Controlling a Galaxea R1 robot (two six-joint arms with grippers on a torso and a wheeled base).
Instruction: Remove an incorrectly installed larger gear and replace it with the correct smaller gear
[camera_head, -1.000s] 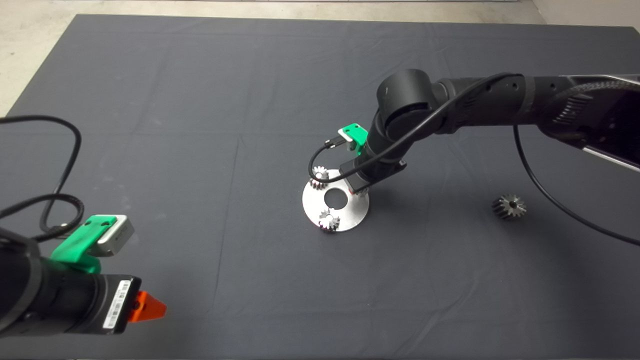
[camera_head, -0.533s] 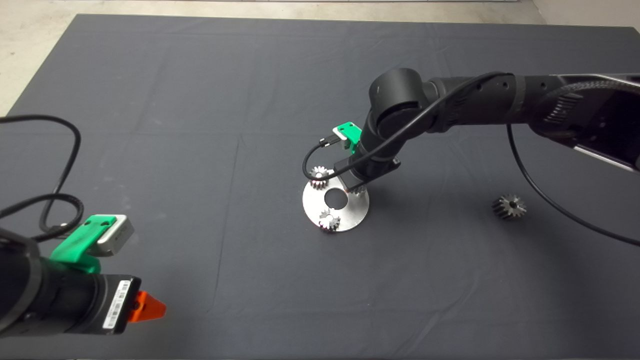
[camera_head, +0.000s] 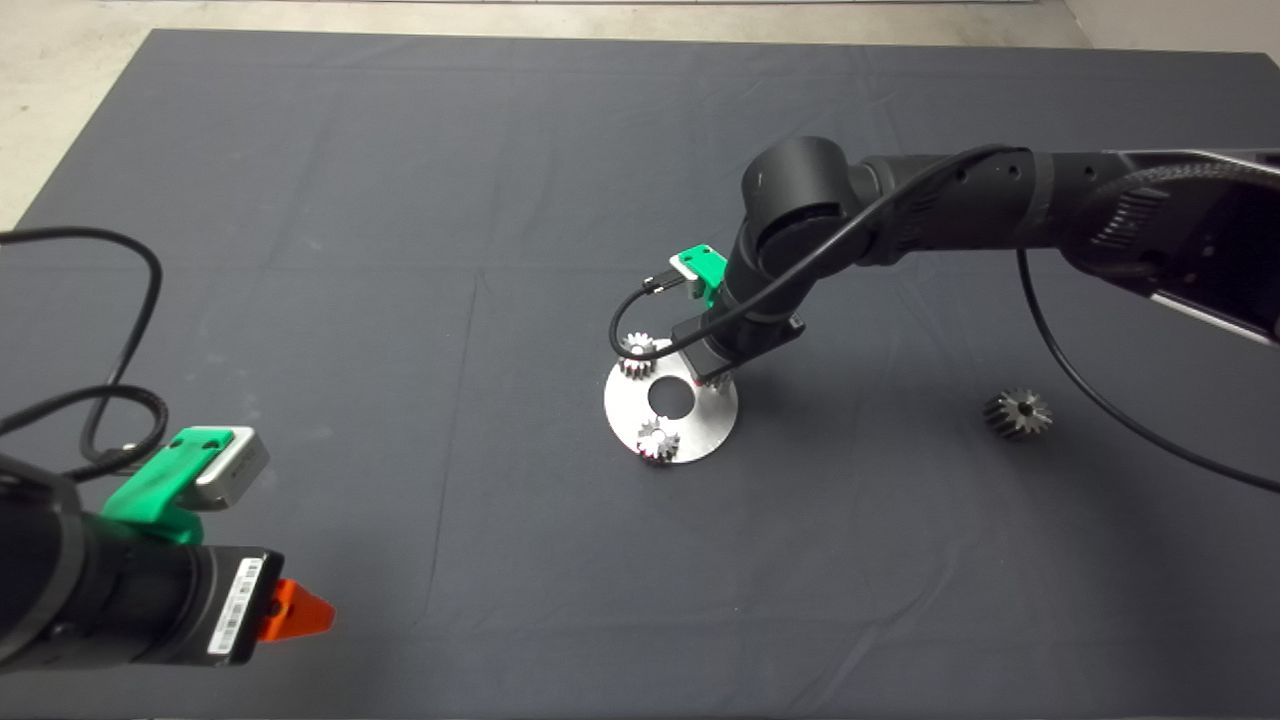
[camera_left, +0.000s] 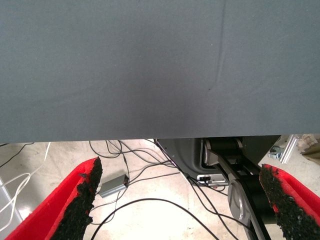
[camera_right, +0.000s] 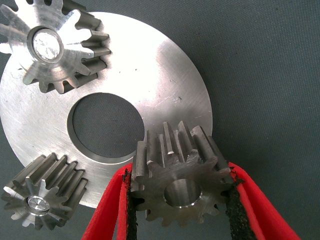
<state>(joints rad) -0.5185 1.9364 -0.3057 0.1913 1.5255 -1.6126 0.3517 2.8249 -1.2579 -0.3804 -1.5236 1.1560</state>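
My right gripper (camera_head: 708, 380) is shut on the smaller gear (camera_right: 180, 182), a small grey steel toothed gear, and holds it at the right edge of the round steel plate (camera_head: 715, 420). The gear's central hole looks empty in the right wrist view. Two matching small gears (camera_head: 637, 354) (camera_head: 658, 440) sit on the plate; they also show in the right wrist view (camera_right: 52, 45) (camera_right: 42, 197). The larger gear (camera_head: 1017, 412), dark grey, lies alone on the mat to the right. My left gripper (camera_head: 300, 612) is open and parked at the lower left.
The plate (camera_right: 165, 75) has a large central hole. A black cable loops from the right wrist over the plate's far edge. The left wrist view shows the mat's edge (camera_left: 150, 135), with floor cables and the robot's base beyond it.
My right arm has shifted slightly left over the plate's right edge, still holding the smaller gear. The left arm and the larger gear have not moved.
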